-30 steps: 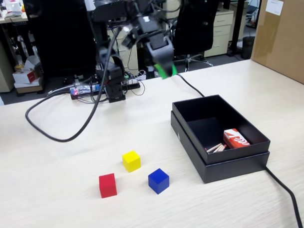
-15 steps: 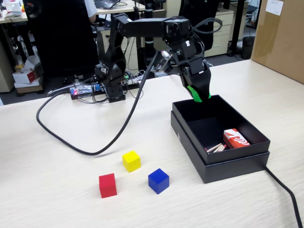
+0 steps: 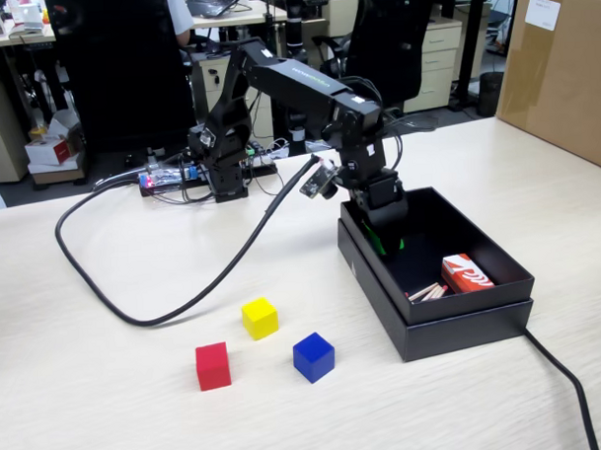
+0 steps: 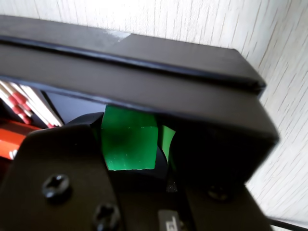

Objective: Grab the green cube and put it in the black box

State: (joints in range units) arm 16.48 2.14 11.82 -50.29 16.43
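Observation:
The green cube (image 4: 129,144) sits between the black jaws of my gripper (image 4: 131,140), which is open around it. In the fixed view the gripper (image 3: 387,242) reaches down inside the black box (image 3: 452,330), at its far left end, and only a sliver of the green cube (image 3: 384,245) shows under the fingers. The wrist view looks over the thick wall of the black box (image 4: 144,82), which runs just beyond the cube. Whether the cube touches the box floor cannot be told.
A red-and-white carton (image 3: 467,273) and loose matches (image 3: 428,292) lie in the box's near right end. On the table left of the box stand a yellow cube (image 3: 259,317), a red cube (image 3: 214,366) and a blue cube (image 3: 313,357). A black cable (image 3: 146,314) loops across the table.

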